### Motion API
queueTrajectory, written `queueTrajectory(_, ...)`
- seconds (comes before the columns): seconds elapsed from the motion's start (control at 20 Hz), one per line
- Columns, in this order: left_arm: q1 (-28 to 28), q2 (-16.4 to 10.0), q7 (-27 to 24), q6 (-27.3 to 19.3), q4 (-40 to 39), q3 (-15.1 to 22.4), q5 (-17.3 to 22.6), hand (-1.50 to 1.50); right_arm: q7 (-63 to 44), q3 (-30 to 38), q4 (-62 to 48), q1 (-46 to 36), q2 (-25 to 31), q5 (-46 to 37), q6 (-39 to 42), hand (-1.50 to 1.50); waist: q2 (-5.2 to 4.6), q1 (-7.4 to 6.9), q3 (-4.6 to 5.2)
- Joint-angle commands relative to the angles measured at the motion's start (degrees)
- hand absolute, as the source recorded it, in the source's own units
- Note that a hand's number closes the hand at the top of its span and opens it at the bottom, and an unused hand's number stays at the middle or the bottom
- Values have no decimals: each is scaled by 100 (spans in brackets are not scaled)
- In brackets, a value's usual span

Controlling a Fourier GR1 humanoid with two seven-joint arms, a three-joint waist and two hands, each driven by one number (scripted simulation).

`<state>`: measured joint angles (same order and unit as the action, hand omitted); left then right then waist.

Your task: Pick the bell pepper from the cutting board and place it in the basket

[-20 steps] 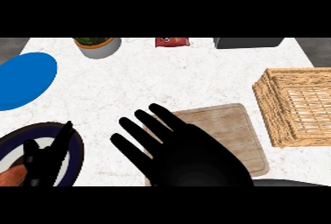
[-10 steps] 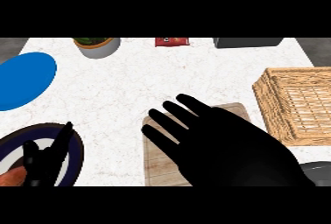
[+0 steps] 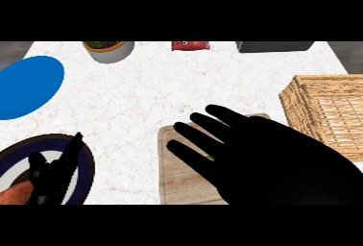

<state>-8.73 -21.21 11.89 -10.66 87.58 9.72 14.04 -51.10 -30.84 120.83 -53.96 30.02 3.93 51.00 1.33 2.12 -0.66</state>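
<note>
My right hand (image 3: 276,163) hovers open over the wooden cutting board (image 3: 177,180), fingers straight and spread, pointing up and to the left. It covers most of the board. The bell pepper is hidden under it, apart from a thin yellow-green sliver (image 3: 209,157) by the fingers. The wicker basket (image 3: 330,110) stands just right of the board, at the counter's right edge. My left hand (image 3: 53,175) rests open at the lower left, fingers up, over a dark-rimmed plate (image 3: 89,166).
An orange item (image 3: 14,193) lies on the dark-rimmed plate. A blue plate (image 3: 28,86) sits at the far left. Along the back stand a potted plant (image 3: 108,49), a red packet (image 3: 190,45) and a dark box (image 3: 275,46).
My right hand has moved to the right, further across the cutting board, and now looms larger. The left hand has stayed put.
</note>
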Motion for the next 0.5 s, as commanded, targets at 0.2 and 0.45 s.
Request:
queueTrajectory(0.2,54,96,273,165,-608,63,-14,0,-1042,-541,150,147,-356,-108,-360,-150,-105,-133,78)
queueTrajectory(0.45,-141,92,192,281,-407,87,-35,0,-787,-779,241,610,-319,-736,-397,-150,-123,-202,68)
